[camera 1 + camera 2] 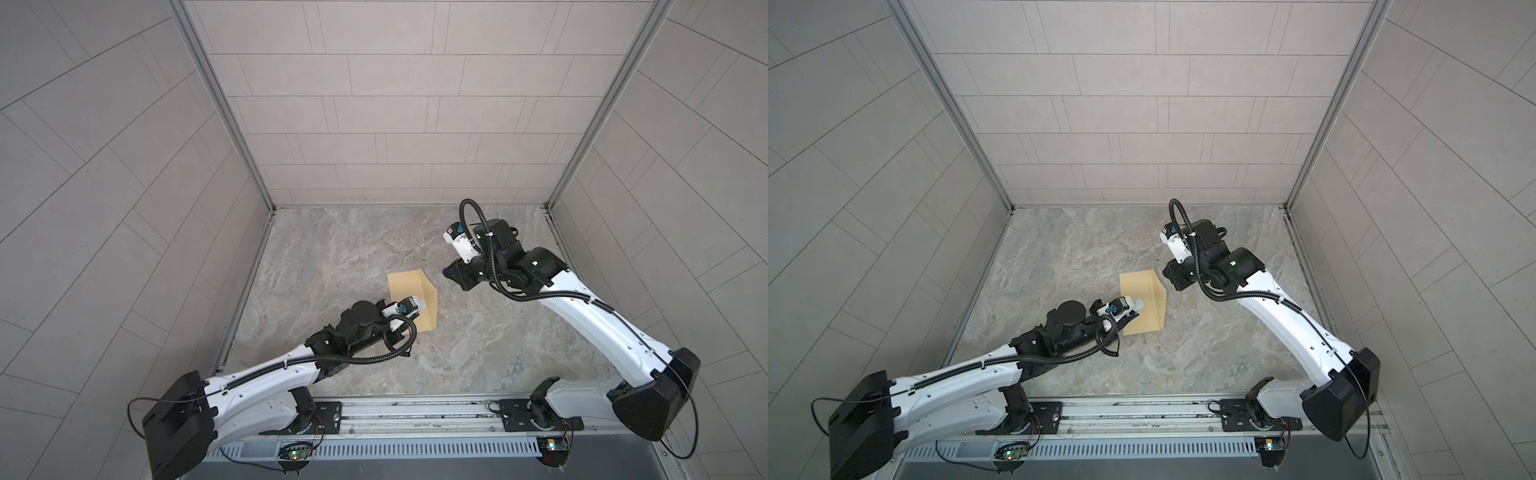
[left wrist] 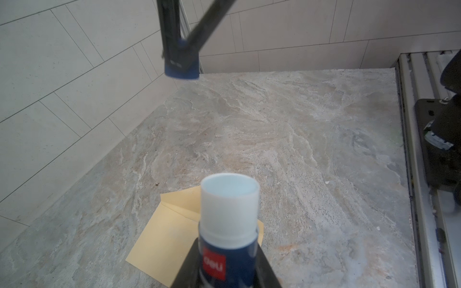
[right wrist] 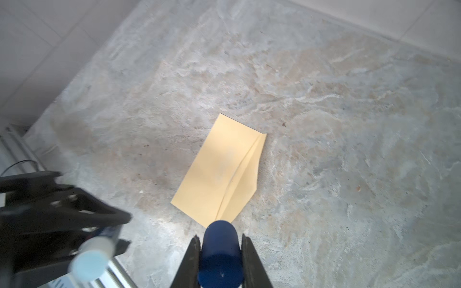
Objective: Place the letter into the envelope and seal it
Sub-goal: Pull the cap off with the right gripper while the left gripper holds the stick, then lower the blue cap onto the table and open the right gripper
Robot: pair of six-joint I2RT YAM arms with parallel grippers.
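A tan envelope (image 1: pixel 405 286) (image 3: pixel 219 172) lies flat on a marble-patterned table (image 1: pixel 332 249). The flap (image 3: pixel 249 174) along one long edge is open. The left gripper (image 2: pixel 225 264) reaches over the end of the envelope nearest the robot. It is clamped around a dark blue glue stick (image 2: pixel 229 207) (image 1: pixel 411 308). The stick is uncapped and its pale tip points across the envelope. I cannot tell whether the tip touches the paper. The right gripper (image 3: pixel 220 239) is just off the envelope's flap side, raised above the table. It is closed around the stick's round blue cap (image 3: pixel 220 251) (image 2: pixel 182 67). The cap is well apart from the stick and does not touch the envelope.
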